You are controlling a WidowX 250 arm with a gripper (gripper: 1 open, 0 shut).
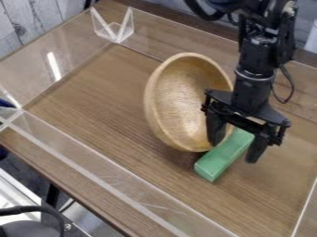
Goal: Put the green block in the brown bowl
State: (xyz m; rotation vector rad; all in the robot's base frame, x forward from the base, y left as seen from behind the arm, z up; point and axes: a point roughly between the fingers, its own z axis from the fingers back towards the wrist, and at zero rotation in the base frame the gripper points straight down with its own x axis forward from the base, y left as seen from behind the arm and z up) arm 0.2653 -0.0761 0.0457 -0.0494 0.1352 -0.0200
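Observation:
The brown bowl [180, 97] is tipped up on its side in the middle of the table, its hollow facing right and toward the camera. Against its lower right rim lies the green block [221, 157], flat on the wood with its far end under my gripper. My black gripper [243, 139] points straight down over that far end. Its jaws stand open, one finger on each side of the block and close to the bowl's rim. Whether the fingers touch the block I cannot tell.
The wooden table [99, 111] is ringed by low clear plastic walls [111, 190]. A clear plastic bracket [114, 25] stands at the back left corner. The arm's black cables hang at the upper right.

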